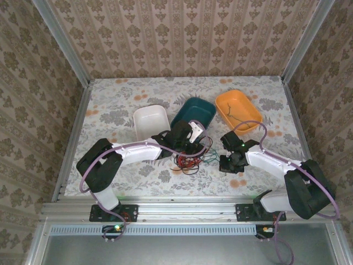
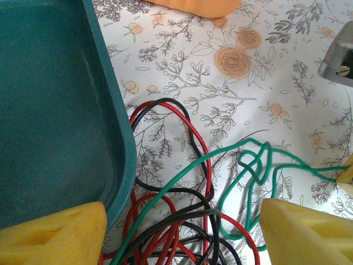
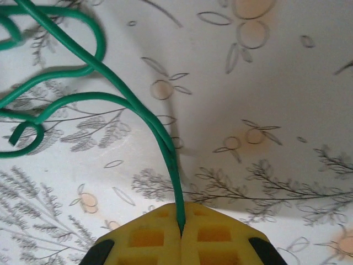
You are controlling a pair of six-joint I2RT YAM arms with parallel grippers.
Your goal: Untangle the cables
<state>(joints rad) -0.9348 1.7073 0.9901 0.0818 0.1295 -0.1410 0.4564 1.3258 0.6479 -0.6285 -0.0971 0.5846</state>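
Note:
The cables (image 1: 190, 160) lie as a small red, black and green tangle on the floral tablecloth between the two arms. In the left wrist view the red cable (image 2: 190, 130), black cable (image 2: 182, 212) and green cable (image 2: 253, 165) loop over one another beside the teal tray. My left gripper (image 2: 182, 232) hovers open over the tangle, its yellow fingers (image 2: 52, 234) on either side and touching nothing. My right gripper (image 3: 181, 234) is shut on a doubled strand of the green cable (image 3: 138, 107), which runs away to the upper left.
A white tray (image 1: 150, 121), a teal tray (image 1: 193, 113) and an orange tray (image 1: 238, 110) stand in a row behind the tangle. The orange one holds a thin dark wire. Metal rails edge the table left, right and front.

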